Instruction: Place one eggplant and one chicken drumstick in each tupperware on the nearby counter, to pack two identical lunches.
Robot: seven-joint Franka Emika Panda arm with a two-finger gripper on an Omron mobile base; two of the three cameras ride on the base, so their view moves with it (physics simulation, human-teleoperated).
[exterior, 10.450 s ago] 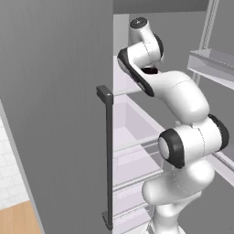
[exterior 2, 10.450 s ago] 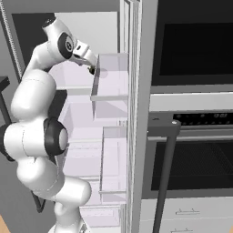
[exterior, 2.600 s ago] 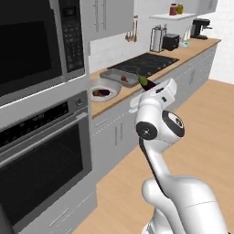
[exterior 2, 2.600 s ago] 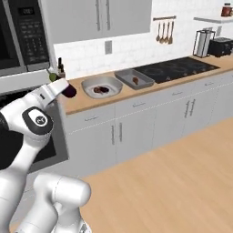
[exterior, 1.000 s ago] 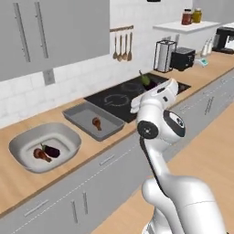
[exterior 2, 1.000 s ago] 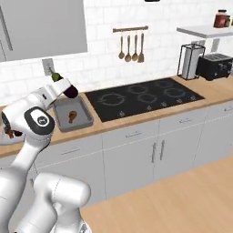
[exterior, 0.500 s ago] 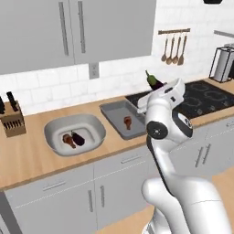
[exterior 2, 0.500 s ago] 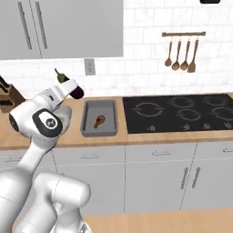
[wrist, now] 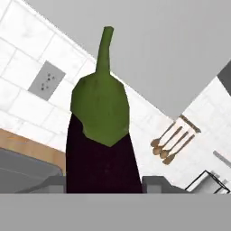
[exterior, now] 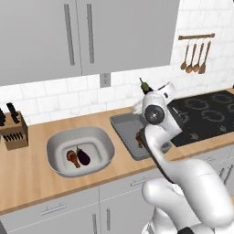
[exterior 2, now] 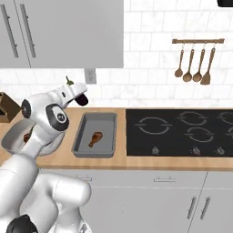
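Note:
My gripper (exterior 2: 78, 97) is shut on a dark purple eggplant (wrist: 101, 149) with a green cap and stem, held up in front of the tiled wall. In the left base view the gripper (exterior: 151, 90) hangs above the darker grey tray tupperware (exterior: 122, 132), which holds one chicken drumstick (exterior 2: 94, 138). The light grey bowl-like tupperware (exterior: 103, 144) to its left holds a drumstick (exterior: 72, 157) and a second eggplant (exterior: 83, 156). Both containers rest on the wooden counter (exterior: 27, 169). My arm hides part of the bowl in the right base view.
A black stovetop (exterior 2: 182, 132) lies right of the tray. A knife block (exterior: 13, 132) stands at the counter's far left. Wooden utensils (exterior 2: 193, 61) hang on the wall at right, grey upper cabinets (exterior: 91, 36) hang overhead, and a wall outlet (exterior 2: 90, 76) sits behind the gripper.
The whole picture has slid as the base drove along the counter, bringing both containers in front of me. The gripper has stayed shut on the eggplant.

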